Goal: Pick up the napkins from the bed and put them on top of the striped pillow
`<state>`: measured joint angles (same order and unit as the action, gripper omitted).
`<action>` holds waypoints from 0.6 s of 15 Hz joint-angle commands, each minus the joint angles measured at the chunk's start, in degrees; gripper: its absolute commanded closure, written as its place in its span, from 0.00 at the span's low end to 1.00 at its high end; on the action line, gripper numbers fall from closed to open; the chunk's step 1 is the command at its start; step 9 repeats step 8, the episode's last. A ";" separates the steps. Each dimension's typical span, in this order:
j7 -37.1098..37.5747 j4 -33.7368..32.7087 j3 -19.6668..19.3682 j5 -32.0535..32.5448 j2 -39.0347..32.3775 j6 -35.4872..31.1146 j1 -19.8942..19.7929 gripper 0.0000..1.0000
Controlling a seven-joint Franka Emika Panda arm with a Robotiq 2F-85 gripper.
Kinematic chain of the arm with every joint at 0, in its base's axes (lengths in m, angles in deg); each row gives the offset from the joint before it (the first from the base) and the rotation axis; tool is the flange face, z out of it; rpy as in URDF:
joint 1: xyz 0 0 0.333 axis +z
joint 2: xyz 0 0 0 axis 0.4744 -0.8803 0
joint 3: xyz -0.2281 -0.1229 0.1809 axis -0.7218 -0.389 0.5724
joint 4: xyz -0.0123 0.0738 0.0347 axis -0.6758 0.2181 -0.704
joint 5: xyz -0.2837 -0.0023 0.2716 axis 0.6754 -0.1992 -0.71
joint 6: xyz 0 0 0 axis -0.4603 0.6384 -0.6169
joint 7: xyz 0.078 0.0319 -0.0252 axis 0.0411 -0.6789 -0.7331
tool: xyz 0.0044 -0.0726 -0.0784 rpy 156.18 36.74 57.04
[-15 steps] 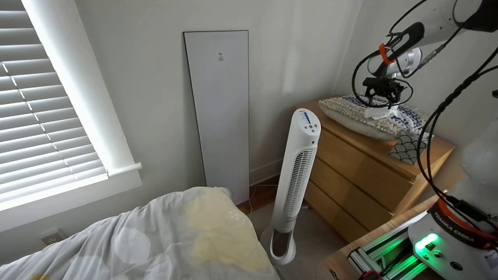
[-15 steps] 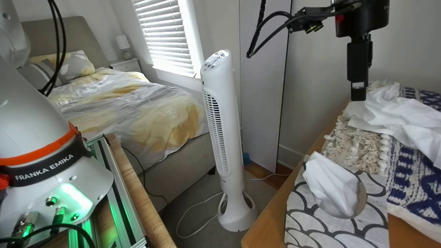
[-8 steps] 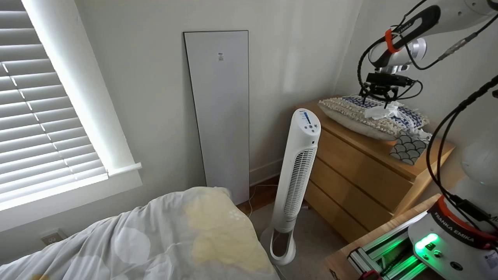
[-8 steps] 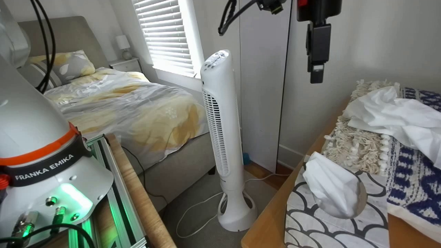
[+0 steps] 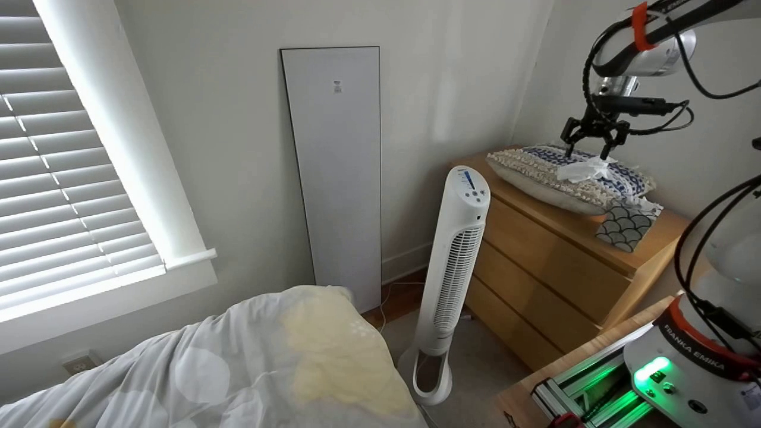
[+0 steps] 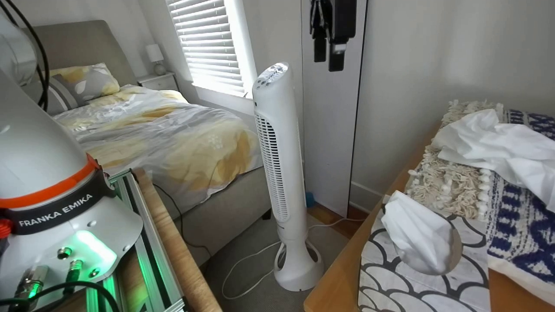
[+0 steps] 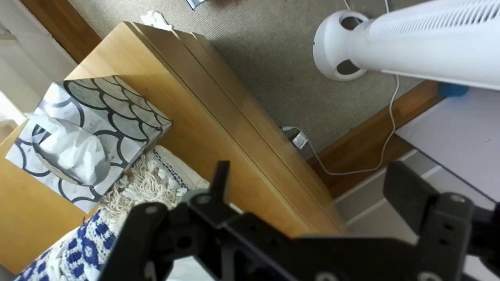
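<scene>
The napkins, a limp white bundle (image 5: 582,170) (image 6: 498,138), lie spread on the striped pillow (image 5: 532,173) (image 6: 516,225), which has cream fringe and blue patterned bands. The pillow rests on the wooden dresser. In the wrist view the pillow (image 7: 88,244) shows at lower left, partly hidden by the gripper. My gripper (image 5: 587,153) (image 6: 328,61) (image 7: 310,171) is open with nothing between its fingers. It hangs in the air above and apart from the napkins, pointing down. The bed (image 5: 333,351) (image 6: 208,151) has rumpled grey, white and yellow bedding.
A scale-patterned tissue box (image 5: 625,226) (image 6: 386,281) (image 7: 117,101), with a tissue sticking out, stands beside the pillow on the dresser (image 5: 547,267). A white tower fan (image 5: 458,267) (image 6: 277,173) stands between dresser and bed. A tall panel (image 5: 336,178) leans on the wall.
My gripper has moved up and away from the napkins, leftward in one exterior picture, and has turned. The napkins have stayed put on the pillow.
</scene>
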<state>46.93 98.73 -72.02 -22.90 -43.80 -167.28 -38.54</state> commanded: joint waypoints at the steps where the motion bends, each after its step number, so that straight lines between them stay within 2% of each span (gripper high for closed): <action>1: -12.00 5.30 -0.24 -0.82 8.94 5.02 -0.44 0.00; 3: -18.70 6.46 -0.94 -1.01 11.66 7.26 -0.20 0.00; 4: -13.08 3.39 0.27 -0.19 7.41 5.92 -0.79 0.00; 6: -16.46 4.59 -0.15 -0.17 9.67 6.68 -0.69 0.00; 9: -17.32 5.15 -0.24 -0.16 10.39 6.70 -0.65 0.00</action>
